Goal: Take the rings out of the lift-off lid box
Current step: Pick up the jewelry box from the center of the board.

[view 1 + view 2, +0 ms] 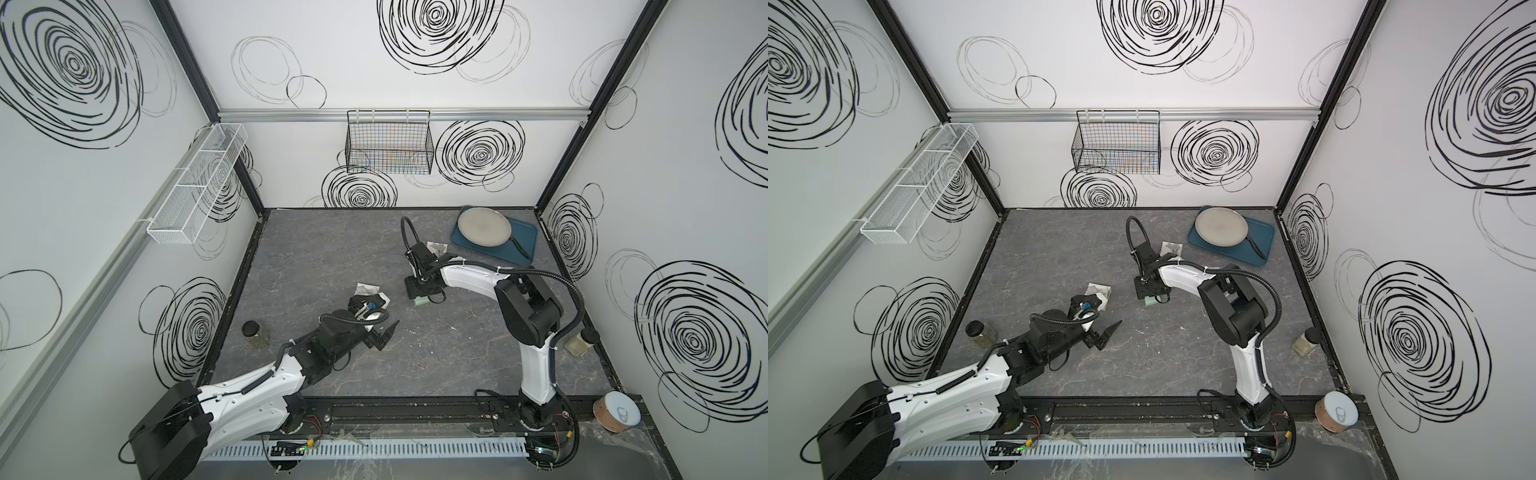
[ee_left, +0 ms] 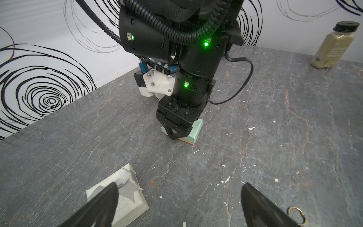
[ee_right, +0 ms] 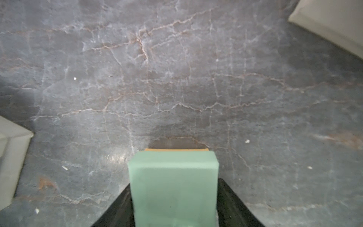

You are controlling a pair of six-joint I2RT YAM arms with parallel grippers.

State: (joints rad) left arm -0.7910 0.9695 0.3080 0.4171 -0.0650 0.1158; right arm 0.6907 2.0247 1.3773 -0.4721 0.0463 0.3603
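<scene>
Left wrist view gives me the best angle: my right gripper [image 2: 179,135] stands straight down over the lift-off lid box [image 2: 196,128], a little mint-green thing on a tan base, sitting mid-tabletop [image 2: 275,118]. That upright pose makes sense to me, since a lid like this should come straight up. In the right wrist view the green lid [image 3: 173,176] fills the space between the fingers [image 3: 119,208], one black finger snug along each side. I can't make out a gap, but I cannot tell whether they're truly pinching the lid or only flanking it. The lid's on, so no rings are visible; my read is they're shut inside.

My left gripper [image 2: 179,184] hangs low with its fingers spread wide, holding nothing. I'd guess it's parked clear of the other arm, ready for whatever comes out. Under one finger lies a flat white box [image 2: 133,200] with a silver ribbon, closed. Just beside the other finger, a thin gold-looking ring [image 2: 296,215] lies on bare tabletop; I can't say whether it's one of the task's rings.

Other holders, in a top view: a blue tray [image 1: 521,245] at the back carries a round grey pan [image 1: 484,227]. A second white box [image 1: 437,248] sits behind the right arm. A capped jar [image 1: 254,332] stands at the left edge, and another jar [image 1: 581,341] of pale powder at the right.
</scene>
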